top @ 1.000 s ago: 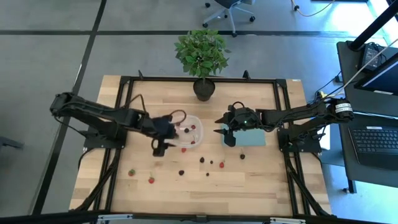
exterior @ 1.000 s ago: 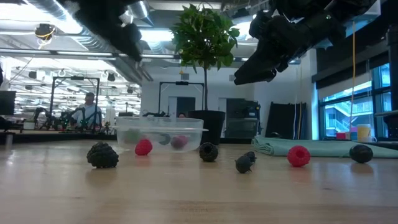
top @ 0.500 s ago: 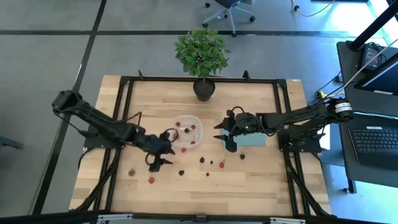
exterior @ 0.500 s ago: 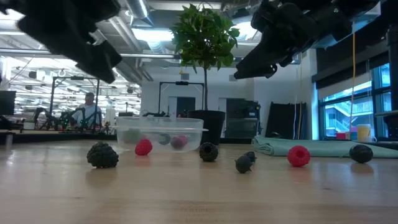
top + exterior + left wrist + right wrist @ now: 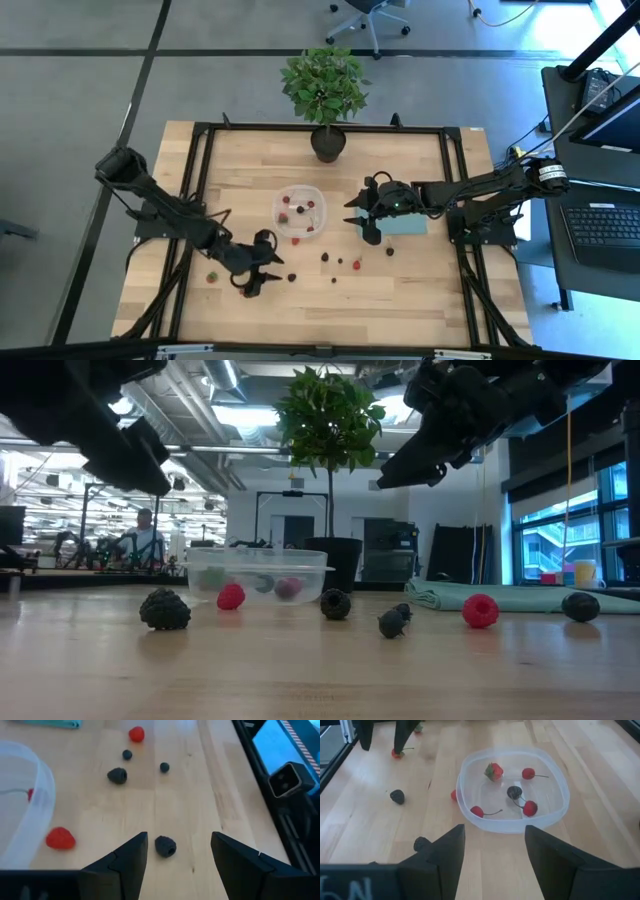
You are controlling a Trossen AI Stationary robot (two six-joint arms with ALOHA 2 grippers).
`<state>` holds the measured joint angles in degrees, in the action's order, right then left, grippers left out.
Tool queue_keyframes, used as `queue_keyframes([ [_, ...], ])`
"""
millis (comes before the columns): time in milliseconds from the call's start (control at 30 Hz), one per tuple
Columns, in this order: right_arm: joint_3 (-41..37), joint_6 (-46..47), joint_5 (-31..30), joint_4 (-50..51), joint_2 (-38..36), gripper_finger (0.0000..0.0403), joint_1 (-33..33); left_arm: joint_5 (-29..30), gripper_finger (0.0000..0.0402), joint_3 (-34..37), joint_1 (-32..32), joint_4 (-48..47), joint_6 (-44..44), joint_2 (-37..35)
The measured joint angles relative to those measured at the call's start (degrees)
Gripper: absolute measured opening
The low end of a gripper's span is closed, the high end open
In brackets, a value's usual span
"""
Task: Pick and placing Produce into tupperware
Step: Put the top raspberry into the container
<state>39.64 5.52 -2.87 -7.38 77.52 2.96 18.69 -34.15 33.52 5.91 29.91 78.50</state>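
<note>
A robotics lab is indicated: further metal rigs (image 5: 290, 515) in an open hall with exposed ceiling ducts (image 5: 225, 380), a person (image 5: 143, 538) at left, a laptop (image 5: 605, 225) at right.

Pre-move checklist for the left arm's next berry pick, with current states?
1. Left gripper open and empty: ok.
2. Dark berry lies between the left fingers in the left wrist view: ok.
3. Berry sits alone on bare wood, nearest red berry well apart: ok.
4. Tupperware upright, room left among the fruit inside: ok.
5. Right gripper open, parked by the teal sheet, off the left arm's path: ok.
6. Height of the left fingers above the table: cannot tell.
</note>
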Motion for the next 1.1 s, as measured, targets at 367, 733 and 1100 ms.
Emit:
queue_keyframes([
  [367, -0.02, 0.81, 0.00, 0.06, 0.00, 0.0209, 0.00, 8.51, 0.0211, -5.62, 0.83, 0.20, 7.66, 6.51],
  [733, -0.04, 3.13, -0.02, 0.14, 0.00, 0.0209, 0.04, 17.06, 0.0211, -10.77, 1.55, -3.25, 15.58, 11.05],
  [1100, -0.04, -3.04, -0.04, 2.62, 0.00, 0.0209, 0.04, 25.92, 0.0211, -15.90, 3.08, -7.63, 22.32, 19.65],
])
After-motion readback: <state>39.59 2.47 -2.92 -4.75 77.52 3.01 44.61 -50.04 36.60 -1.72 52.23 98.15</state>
